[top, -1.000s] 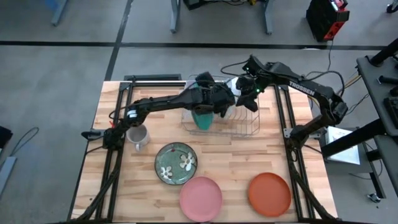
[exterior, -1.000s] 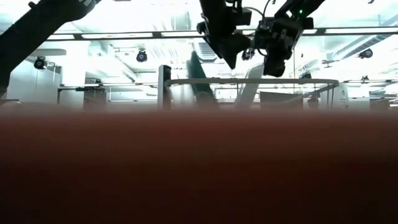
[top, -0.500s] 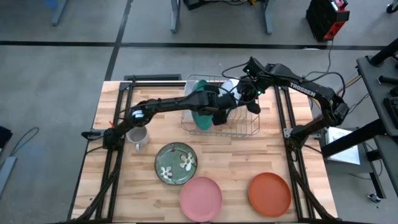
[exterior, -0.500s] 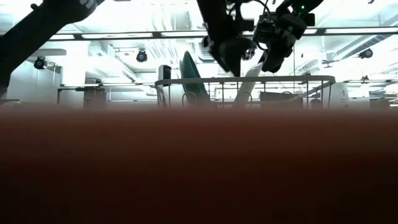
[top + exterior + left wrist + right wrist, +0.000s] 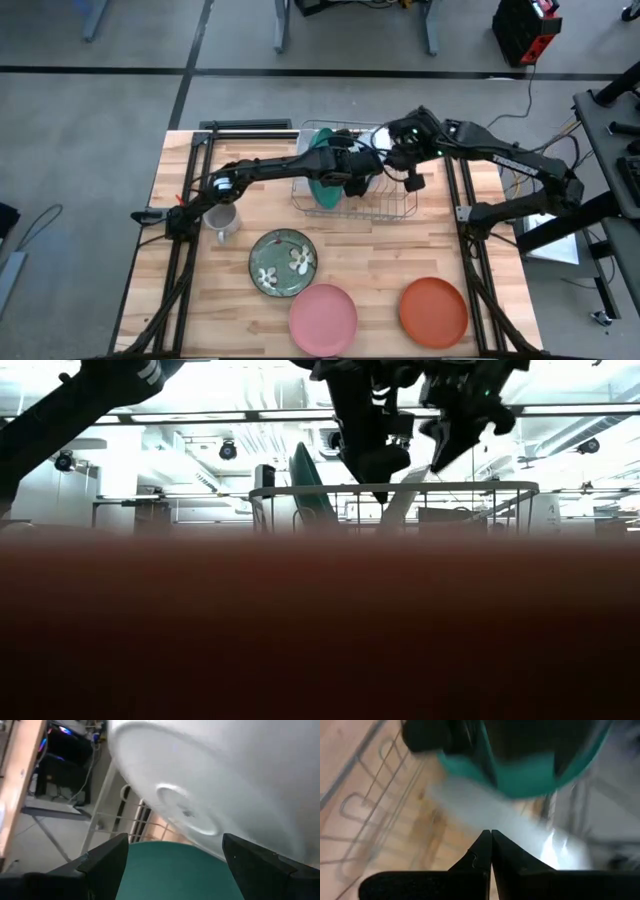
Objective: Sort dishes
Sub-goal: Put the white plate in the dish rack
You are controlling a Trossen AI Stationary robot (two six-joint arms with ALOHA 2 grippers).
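Sorting under way: teal plate (image 5: 322,178) and white bowl (image 5: 220,780) stand in rack (image 5: 398,206) at table's far edge. Left gripper (image 5: 358,178) spread, empty; right gripper (image 5: 410,178) pressed together, empty. Flowered plate (image 5: 283,262), pink plate (image 5: 323,318), orange-red plate (image 5: 433,312) remain near front edge.

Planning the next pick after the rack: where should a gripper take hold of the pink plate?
Grip the pink plate by its rim, probably the edge nearest the left gripper, coming down from above. It lies flat on the table, face up, so only its thin raised edge offers a pinch. Its edge all but touches the flowered plate but is apart from the orange-red plate.
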